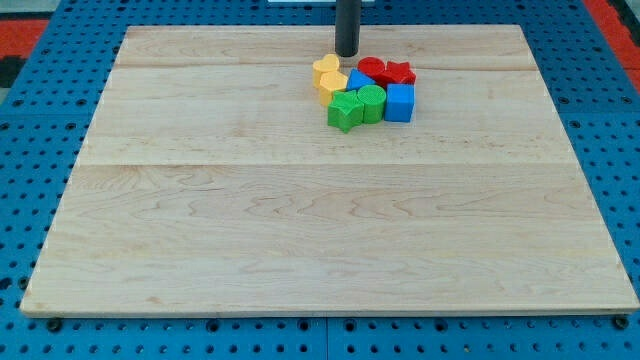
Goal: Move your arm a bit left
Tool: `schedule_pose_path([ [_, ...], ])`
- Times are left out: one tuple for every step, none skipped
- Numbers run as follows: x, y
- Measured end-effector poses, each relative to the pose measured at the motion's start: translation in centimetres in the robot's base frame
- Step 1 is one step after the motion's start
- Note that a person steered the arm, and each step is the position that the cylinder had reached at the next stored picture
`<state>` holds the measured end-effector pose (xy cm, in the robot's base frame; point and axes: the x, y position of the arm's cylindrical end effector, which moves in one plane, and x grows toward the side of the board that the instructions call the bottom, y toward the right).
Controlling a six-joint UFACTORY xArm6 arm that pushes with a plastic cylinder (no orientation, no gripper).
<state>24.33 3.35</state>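
No jaws are fitted, so none can be told. My tip [346, 53] is best slid left, kept clear of the yellow heart block [325, 68].

My tip [346, 54] stands just to the right of the yellow heart block [325, 68].

Pale, smooth wooden board [300, 220] on blue perforated base [40, 120].

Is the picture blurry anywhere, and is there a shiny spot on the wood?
In the camera view, the blocks look sharp: the blue cube and green star show crisp edges. My tip casts hardly any shadow. The wooden board is evenly lit, with no strong glare.
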Motion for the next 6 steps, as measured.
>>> schedule_pose_path([
  [0.0,0.0],
  [0.0,0.0],
  [0.0,0.0],
  [0.0,-0.1],
  [0.0,-0.1],
  [-0.2,-4.9],
])
